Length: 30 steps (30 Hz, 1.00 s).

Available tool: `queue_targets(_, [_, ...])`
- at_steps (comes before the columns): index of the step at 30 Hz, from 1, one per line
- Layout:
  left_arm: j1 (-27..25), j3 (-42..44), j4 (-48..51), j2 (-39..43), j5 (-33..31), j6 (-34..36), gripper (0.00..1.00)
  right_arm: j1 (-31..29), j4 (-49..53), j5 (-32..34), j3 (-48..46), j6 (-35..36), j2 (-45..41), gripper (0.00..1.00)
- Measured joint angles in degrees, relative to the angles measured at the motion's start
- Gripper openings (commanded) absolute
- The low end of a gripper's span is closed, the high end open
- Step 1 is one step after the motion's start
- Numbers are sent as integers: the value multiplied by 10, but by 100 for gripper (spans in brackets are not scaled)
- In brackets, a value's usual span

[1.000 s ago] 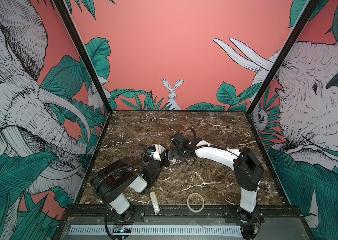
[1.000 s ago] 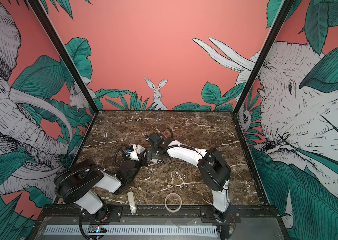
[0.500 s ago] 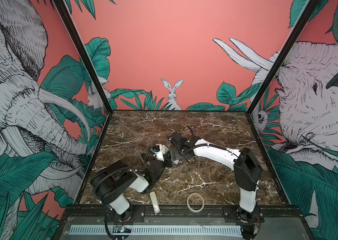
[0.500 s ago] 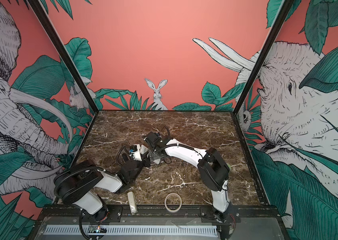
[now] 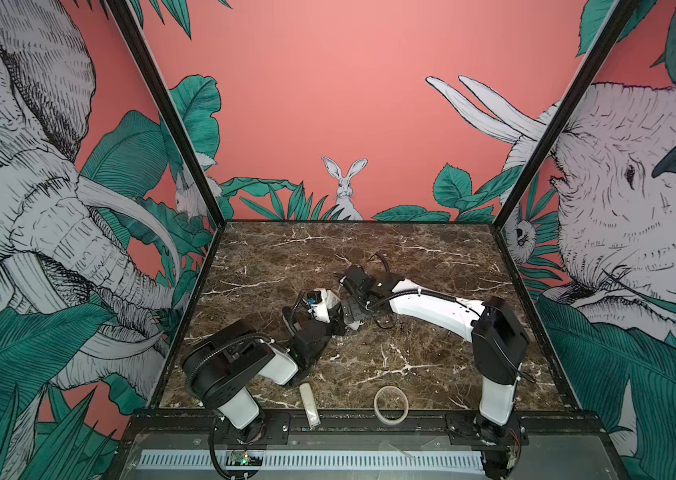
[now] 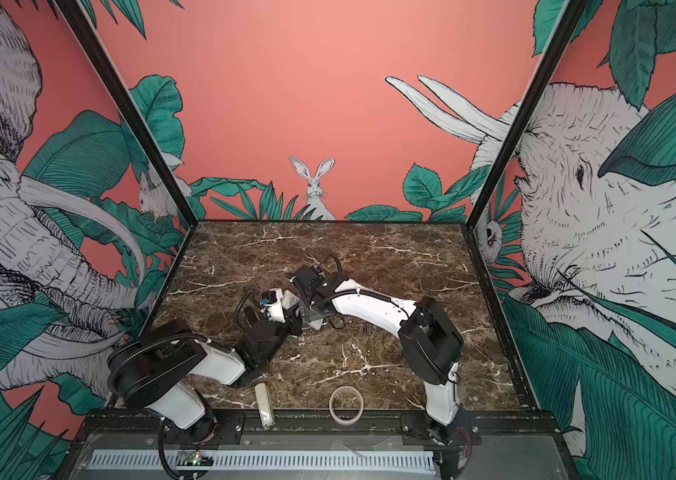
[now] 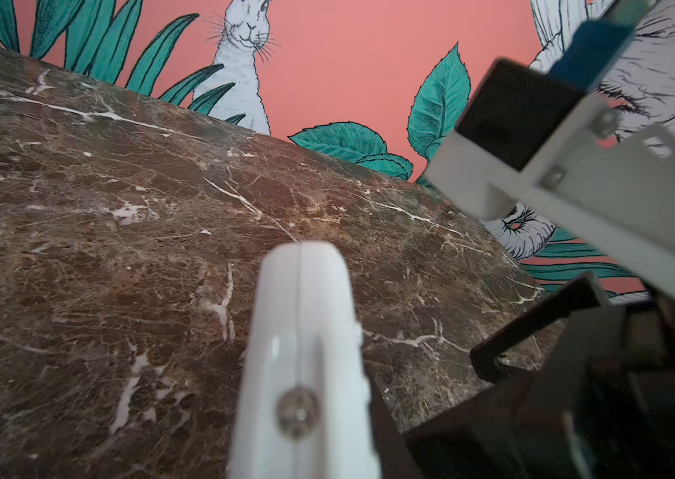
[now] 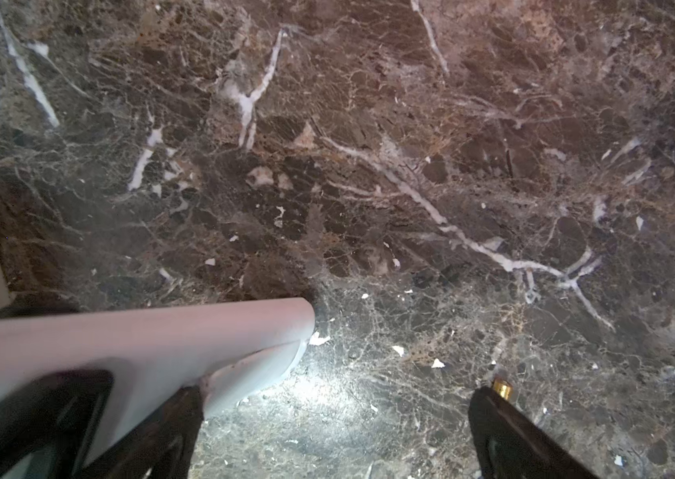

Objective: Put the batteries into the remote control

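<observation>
Remote control [image 7: 303,315], left wrist view: slim white body seen edge-on with its seam showing, sticking out from left gripper [image 5: 334,326] over marble table [image 7: 120,207]. Jaws closed on it; fingertips out of frame. Buttons not visible.

Right wrist view: the remote's rounded end sits close by one black finger [image 8: 57,410] of right gripper [image 8: 344,390]. Contact unclear. Jaws spread wide, holding nothing.

Both top views: the grippers meet mid-table and the remote is mostly hidden between them. White stick [image 5: 309,403] and tape roll [image 5: 390,405] lie near the front edge. No batteries seen.

Handling, judged: light, rigid, smooth plastic, likely slippery. Best pinched across flat faces mid-body, leaving battery end free.
</observation>
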<state>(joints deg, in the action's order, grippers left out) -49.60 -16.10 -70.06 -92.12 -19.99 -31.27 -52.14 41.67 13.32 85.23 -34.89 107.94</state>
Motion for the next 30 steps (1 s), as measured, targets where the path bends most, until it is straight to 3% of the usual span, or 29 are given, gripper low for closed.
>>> queue_targets(30, [-6,-4,5,0,16,-1,0,1,-23,2,-55,23,-48,99])
